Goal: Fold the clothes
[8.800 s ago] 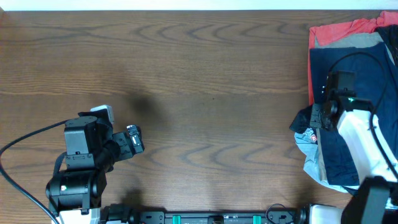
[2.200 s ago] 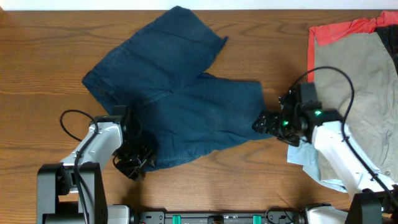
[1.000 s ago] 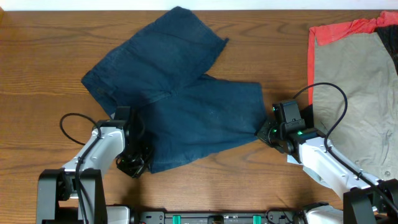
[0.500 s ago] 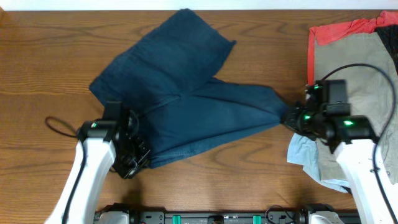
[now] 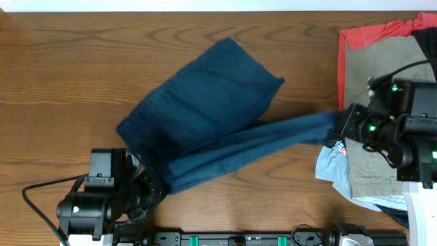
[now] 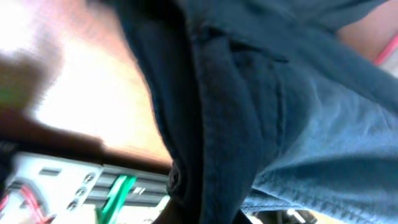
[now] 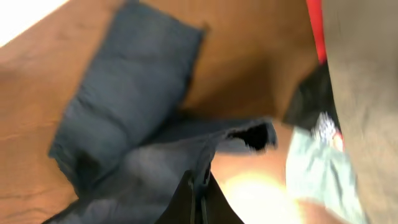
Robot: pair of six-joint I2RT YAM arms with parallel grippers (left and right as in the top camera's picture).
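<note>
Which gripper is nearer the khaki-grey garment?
Right. The right gripper sits at the khaki-grey garment's left edge, gripping the navy shorts; the left gripper holds their other end, well away from it.

No text or label can be read anywhere.

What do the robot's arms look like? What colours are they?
Mostly black and boxy. The left arm has a thin black cable looping out beside it and one small green light. The right arm has green lights too, a black cable arching over it, and a smooth white shell lower down.
</note>
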